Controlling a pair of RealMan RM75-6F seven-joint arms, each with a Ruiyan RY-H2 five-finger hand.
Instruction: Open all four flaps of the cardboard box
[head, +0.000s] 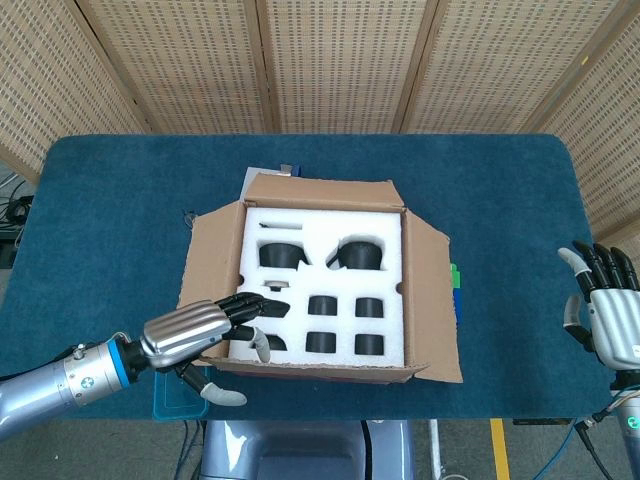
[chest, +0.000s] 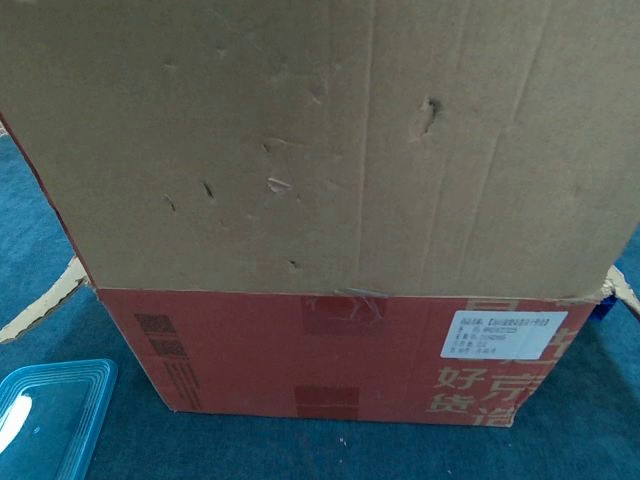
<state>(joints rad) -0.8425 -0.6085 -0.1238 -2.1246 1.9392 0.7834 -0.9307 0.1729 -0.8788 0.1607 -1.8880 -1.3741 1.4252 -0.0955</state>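
The box (head: 322, 285) sits mid-table, and the left hand (head: 205, 328) pinches its near flap (chest: 320, 150) at the corner. To finish well, I'd fold it fully down past the front wall. The right hand (head: 603, 305) hangs empty, fingers apart.

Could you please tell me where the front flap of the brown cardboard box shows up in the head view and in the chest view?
Head view: the front flap of the brown cardboard box is a thin edge along the box's near side, with the left hand on its left end.
Chest view: it fills the upper part of the picture; no hand shows.
Shared landmark: the clear blue plastic container, lower left of the box.
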